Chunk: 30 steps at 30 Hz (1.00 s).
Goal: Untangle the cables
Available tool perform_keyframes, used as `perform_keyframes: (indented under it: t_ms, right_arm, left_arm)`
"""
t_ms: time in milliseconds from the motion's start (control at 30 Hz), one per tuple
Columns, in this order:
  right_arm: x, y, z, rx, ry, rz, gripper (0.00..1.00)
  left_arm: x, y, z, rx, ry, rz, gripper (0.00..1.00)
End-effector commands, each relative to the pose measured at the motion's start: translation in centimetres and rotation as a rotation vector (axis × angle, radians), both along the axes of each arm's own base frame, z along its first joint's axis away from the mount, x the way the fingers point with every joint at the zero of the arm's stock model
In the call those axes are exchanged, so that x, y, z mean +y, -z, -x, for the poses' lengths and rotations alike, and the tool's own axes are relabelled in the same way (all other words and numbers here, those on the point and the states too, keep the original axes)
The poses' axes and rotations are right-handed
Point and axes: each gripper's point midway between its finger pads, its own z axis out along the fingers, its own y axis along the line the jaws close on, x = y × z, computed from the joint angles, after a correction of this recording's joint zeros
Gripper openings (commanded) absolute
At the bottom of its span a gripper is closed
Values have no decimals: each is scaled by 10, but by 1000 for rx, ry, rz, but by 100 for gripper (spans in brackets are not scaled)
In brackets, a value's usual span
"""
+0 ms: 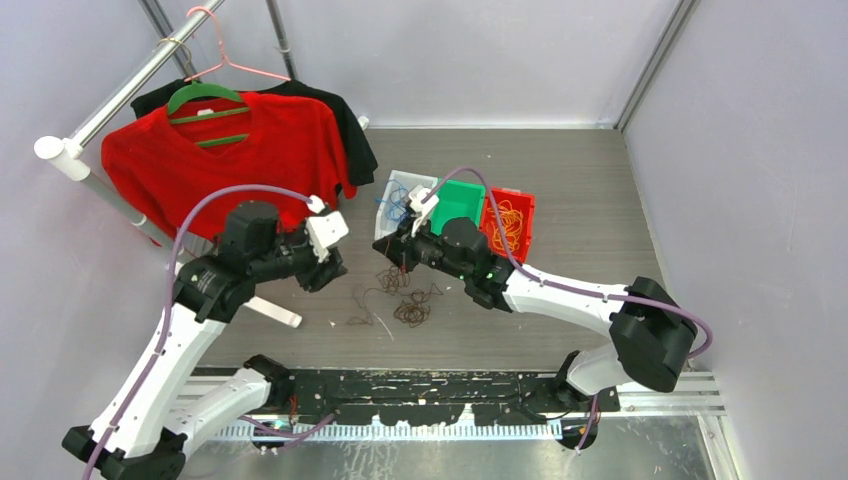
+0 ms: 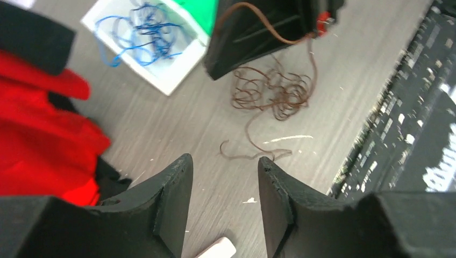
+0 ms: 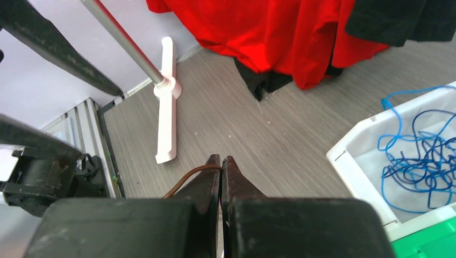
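Note:
A clump of brown cables (image 1: 400,296) lies on the grey table, also in the left wrist view (image 2: 271,92). My right gripper (image 1: 385,245) is shut on one brown cable (image 3: 188,177) and holds it above the clump; its jaws show closed in the right wrist view (image 3: 221,159). That cable (image 2: 263,21) hangs from it down to the clump. Blue cables (image 1: 393,205) lie in a white bin (image 3: 349,166). Orange cables (image 1: 508,226) lie in a red bin (image 1: 524,204). My left gripper (image 2: 225,161) is open and empty, left of the clump (image 1: 330,275).
A green bin (image 1: 458,199) stands between the white and red bins. A red shirt (image 1: 230,150) and a black one hang on a rack at the back left; the rack's white foot (image 3: 166,102) rests on the table. The black rail (image 1: 440,385) runs along the near edge.

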Motion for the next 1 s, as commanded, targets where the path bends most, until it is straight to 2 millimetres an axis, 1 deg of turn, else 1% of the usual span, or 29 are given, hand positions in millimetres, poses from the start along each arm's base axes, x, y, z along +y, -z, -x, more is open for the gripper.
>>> perform_keyframes:
  t_ms: [0,100,267,367,433,500,567,633,733,867,967]
  right_arm:
    - [6,-20,11,14,-39,-22,1]
    - [7,-19,10,4,6,10,1]
    - [12,-9,7,-36,120,143,1]
    - [13,-12,4,-46,194,167,1]
    - [7,-17,-6,-26,287,158,1]
    - [2,-21,-13,9,368,135,1]
    - [1,-24,-15,32,414,121,1]
    - [-2,-24,-17,43,472,137,1]
    - [0,-26,-16,45,496,136,1]
    - [6,-29,-12,57,494,119,1]
    - [10,-30,-10,71,488,103,1]
  left_arm:
    - [-18,1,32,30,251,4,50]
    - [-28,-4,28,60,233,64,53]
    - [-49,-27,19,224,94,294,61]
    - [-60,-33,27,315,113,371,63]
    - [-62,-26,28,344,102,392,65]
    - [-60,-17,26,332,79,399,69]
    - [-58,-11,21,292,58,408,69]
    - [-55,-4,20,261,51,405,69]
    - [-50,4,15,214,29,387,69]
    - [-48,9,13,194,21,378,65]
    - [-46,18,7,166,-4,356,63]
